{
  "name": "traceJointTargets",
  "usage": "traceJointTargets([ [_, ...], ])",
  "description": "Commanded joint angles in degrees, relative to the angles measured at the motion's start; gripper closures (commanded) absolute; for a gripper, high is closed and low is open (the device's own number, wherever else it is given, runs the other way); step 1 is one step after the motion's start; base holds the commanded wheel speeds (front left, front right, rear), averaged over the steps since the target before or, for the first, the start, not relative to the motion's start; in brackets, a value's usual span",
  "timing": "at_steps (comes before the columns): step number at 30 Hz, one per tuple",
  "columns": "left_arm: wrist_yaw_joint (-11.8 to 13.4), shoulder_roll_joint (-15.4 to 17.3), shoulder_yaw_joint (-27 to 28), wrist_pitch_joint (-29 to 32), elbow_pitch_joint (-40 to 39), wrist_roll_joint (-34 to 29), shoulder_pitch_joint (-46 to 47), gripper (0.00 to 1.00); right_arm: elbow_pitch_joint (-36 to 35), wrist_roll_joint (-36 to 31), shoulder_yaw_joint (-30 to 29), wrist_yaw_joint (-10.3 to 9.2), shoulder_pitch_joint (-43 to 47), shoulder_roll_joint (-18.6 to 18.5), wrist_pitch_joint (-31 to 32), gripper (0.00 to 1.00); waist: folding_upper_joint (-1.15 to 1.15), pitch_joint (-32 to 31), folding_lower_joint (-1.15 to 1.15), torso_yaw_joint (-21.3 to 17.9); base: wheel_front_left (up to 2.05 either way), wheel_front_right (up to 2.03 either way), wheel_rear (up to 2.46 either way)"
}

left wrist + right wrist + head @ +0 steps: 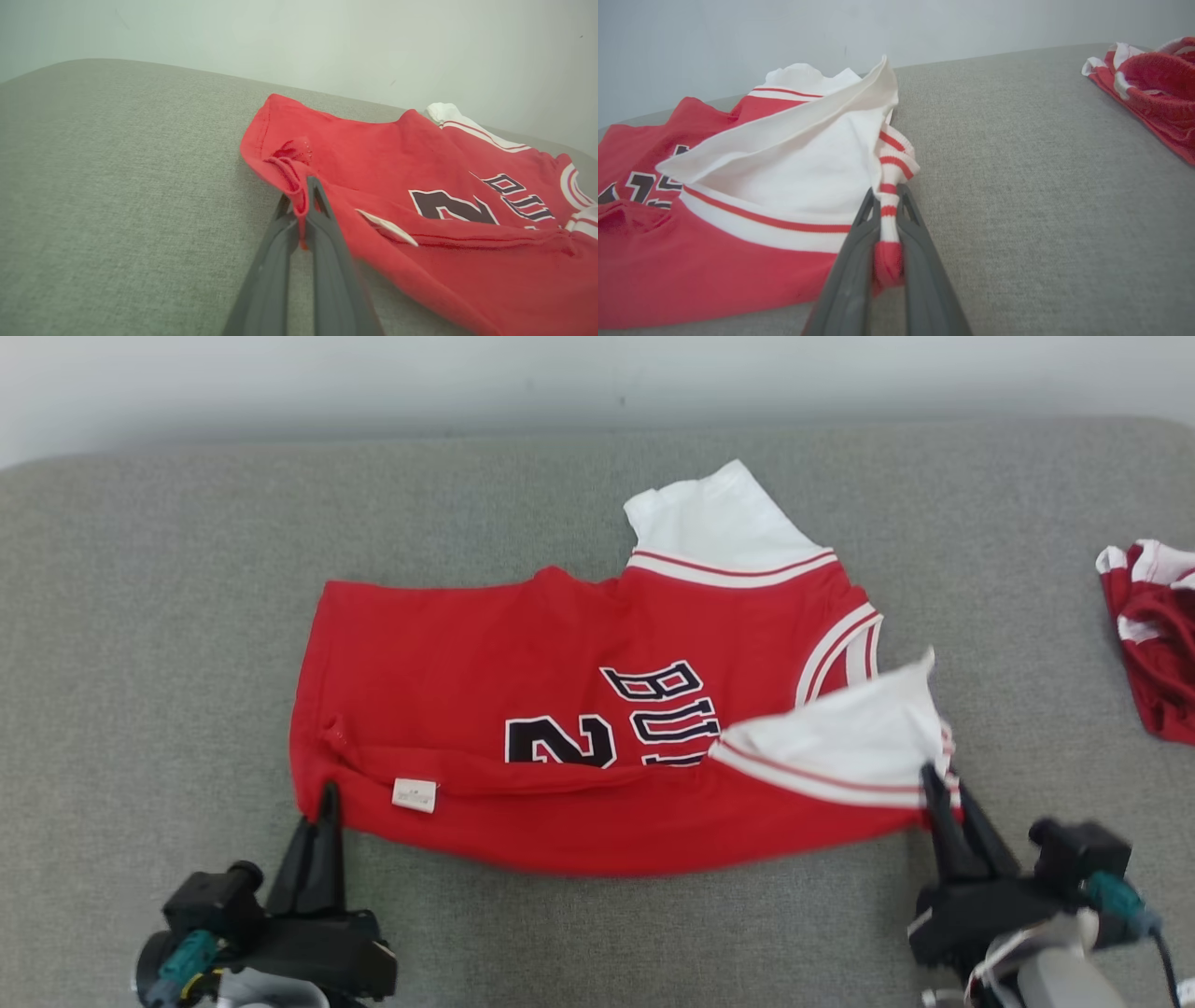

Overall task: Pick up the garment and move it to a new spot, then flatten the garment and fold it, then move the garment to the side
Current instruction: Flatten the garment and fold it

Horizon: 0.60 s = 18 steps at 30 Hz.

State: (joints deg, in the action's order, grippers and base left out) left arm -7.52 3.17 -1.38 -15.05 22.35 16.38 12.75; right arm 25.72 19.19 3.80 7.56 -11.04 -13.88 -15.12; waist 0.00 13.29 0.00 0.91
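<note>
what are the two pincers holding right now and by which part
Both hold the red jersey: the left pincer is shut on its hem corner, the right pincer on the striped trim at the near sleeve.

Head camera looks down; low, close wrist cameras share garment [560, 644].

Bare test space — grey fabric surface [187, 569] against a plain pale wall [560, 373].

Jersey [448, 644] red, white sleeves, red-white striped trim, black white-edged lettering. Cushion surface [140, 616] grey weave. Second garment [1158, 653] red and white. Wall [280, 383] pale grey.
</note>
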Motion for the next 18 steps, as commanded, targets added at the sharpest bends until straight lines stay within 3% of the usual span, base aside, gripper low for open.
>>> traceJointTargets([
  [1, 0.1, 0.6, 0.5, -0.2, -0.5, -0.3, -0.5, 1.0, 0.1, 0.8, -0.1, -0.19, -1.6, -0.4, 0.0, 1.0, 0.0, -1.4, 0.0, -0.1, 0.0, 0.0, 0.0],
  [9, 0.1, 0.9, 2.2, -0.2, -1.5, -1.2, -3.5, 1.0, 5.0, 3.4, 1.6, -0.19, -4.4, -1.0, 0.0, 1.0, 0.0, -8.7, 0.0, -0.8, 0.0, 0.0, 0.0],
  [18, 0.1, 0.4, 4.6, -0.2, 0.5, -0.8, -12.2, 1.0, 8.8, 4.7, 3.3, -0.19, 2.6, -0.2, 0.0, 1.0, 0.0, -15.0, 0.0, -1.7, 0.0, 0.0, 0.0],
])
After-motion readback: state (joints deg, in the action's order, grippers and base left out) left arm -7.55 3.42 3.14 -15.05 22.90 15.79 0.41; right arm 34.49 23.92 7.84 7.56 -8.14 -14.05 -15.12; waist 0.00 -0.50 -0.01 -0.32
